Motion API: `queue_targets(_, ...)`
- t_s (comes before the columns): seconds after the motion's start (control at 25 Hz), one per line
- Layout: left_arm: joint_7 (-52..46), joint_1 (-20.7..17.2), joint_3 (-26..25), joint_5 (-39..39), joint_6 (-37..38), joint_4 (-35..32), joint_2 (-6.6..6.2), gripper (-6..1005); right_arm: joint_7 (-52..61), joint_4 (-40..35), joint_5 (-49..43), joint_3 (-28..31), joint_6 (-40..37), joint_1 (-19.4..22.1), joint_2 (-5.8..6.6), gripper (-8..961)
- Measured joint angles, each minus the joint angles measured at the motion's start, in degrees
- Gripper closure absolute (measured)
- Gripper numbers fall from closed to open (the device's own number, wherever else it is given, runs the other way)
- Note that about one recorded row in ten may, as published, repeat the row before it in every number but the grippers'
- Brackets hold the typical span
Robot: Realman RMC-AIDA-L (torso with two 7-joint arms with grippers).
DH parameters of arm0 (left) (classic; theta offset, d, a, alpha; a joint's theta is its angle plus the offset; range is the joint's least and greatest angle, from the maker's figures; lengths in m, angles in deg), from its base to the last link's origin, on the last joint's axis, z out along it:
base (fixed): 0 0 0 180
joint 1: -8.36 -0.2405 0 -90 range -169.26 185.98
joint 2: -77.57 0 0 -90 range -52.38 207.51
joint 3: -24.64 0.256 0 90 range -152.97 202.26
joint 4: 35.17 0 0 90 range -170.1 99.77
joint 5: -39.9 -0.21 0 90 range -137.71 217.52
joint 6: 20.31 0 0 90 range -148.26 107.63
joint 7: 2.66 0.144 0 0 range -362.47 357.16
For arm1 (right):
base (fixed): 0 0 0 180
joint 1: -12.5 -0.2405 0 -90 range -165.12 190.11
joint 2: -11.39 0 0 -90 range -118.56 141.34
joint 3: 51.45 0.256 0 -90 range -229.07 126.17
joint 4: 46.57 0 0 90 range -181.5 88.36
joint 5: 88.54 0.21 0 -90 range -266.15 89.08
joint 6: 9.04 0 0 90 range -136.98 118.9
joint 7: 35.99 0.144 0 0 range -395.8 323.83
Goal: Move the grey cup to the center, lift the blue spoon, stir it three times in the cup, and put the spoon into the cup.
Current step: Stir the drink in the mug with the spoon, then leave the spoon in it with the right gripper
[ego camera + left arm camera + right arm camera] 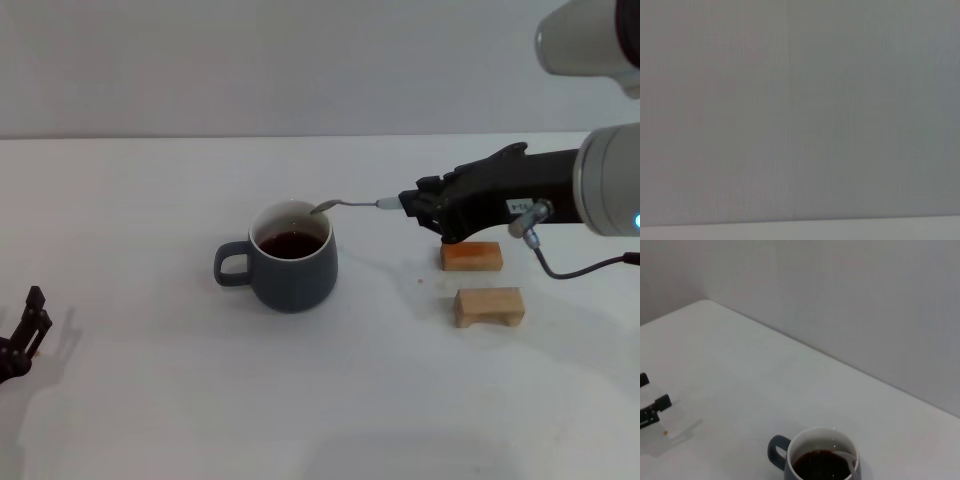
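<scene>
Gripping the slim blue-handled metal spoon over the squat slate-grey mug from 3 o'clock, the right hand risks splashing coffee if jerked; left hand state unclear.

blue spoon handle end hidden inside right gripper

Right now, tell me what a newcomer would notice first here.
The grey cup of dark brown liquid stands mid-table, handle toward the robot's left. The right tool holds the blue spoon level, its bowl over the cup's rim. Two wooden blocks lie by the right arm; the left tool rests at the table's left edge.
</scene>
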Motion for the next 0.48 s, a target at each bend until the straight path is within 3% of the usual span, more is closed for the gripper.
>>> queue_targets(0.48,0.00,-0.72,0.00,0.00,0.72,-0.06,0.01,141,0.03,-6.42,-0.10,-3.69,-4.32,-2.38,0.05,793)
